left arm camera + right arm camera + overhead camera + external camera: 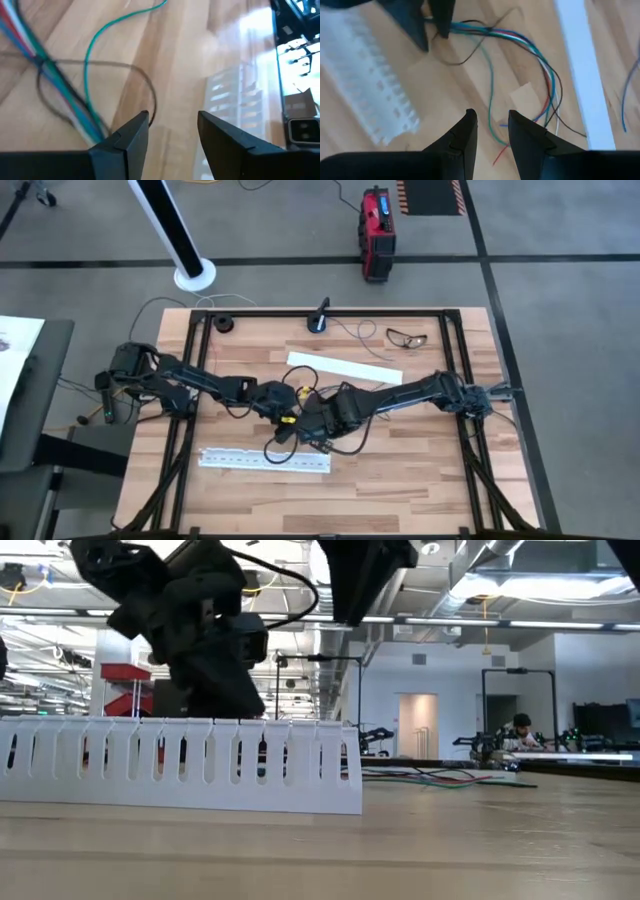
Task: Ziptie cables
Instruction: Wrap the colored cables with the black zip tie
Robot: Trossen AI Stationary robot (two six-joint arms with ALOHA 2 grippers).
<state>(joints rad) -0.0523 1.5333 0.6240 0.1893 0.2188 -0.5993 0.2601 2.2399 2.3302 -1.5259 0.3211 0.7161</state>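
The wooden table (420,470) holds both dark arms, and they meet near its middle. Just past the two claws lies a long white strip with slots (264,459), and another flat white strip (345,367) lies on the far side of them.

The left claw (172,127) hangs low over the wood with its two fingers apart and nothing between them. The wires (55,80) lie right beside one finger, bunched in green, blue, white and red, with a thin dark loop around them that may be the tie.

The right claw (492,120) is also open and holds nothing. The same wires (520,45) spread out ahead of it, and the left claw's fingers show at the bunch's far end.

I think the step now is to grab the bunch. To do it well, one claw should come down straight over the tight part of the bunch, where the wires lie together, and close slowly so no wire slips out. The other claw should wait close by, ready for the loose end
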